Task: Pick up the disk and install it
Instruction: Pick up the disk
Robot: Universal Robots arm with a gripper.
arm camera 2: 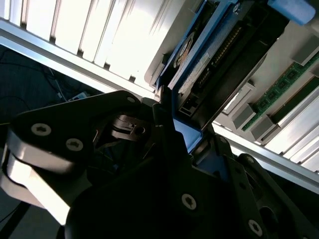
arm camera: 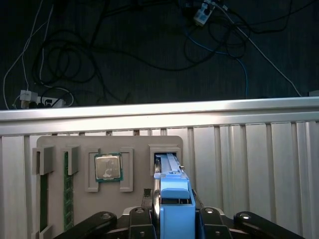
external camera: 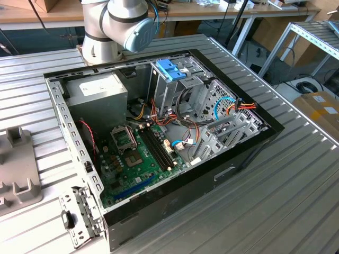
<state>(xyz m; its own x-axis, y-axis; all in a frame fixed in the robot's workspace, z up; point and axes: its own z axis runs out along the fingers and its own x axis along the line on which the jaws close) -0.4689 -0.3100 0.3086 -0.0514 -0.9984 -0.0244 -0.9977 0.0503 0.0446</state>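
In the first wrist view the disk [arm camera: 173, 206] stands on edge, its light-blue frame toward the camera and its far end in a slot [arm camera: 165, 152] of a grey holder tray [arm camera: 134, 144]. My gripper [arm camera: 174, 214] is shut on the disk, a black finger [arm camera: 142, 219] pressed against each side of the blue frame. The second wrist view shows the disk [arm camera 2: 197, 64] from the side, with its white label and connector edge, rising out of the black gripper [arm camera 2: 182, 137]. In the exterior view the open computer case [external camera: 159, 132] lies on the table with its metal drive cage [external camera: 175, 90].
The holder tray also carries a processor chip [arm camera: 108, 167] and memory sticks [arm camera: 66, 191]. Beyond the table edge [arm camera: 159, 112] lie floor cables [arm camera: 75, 59]. A blue latch [external camera: 171, 69] tops the cage; a grey power supply box [external camera: 98, 95] sits inside the case and the arm's base [external camera: 106, 32] stands behind it.
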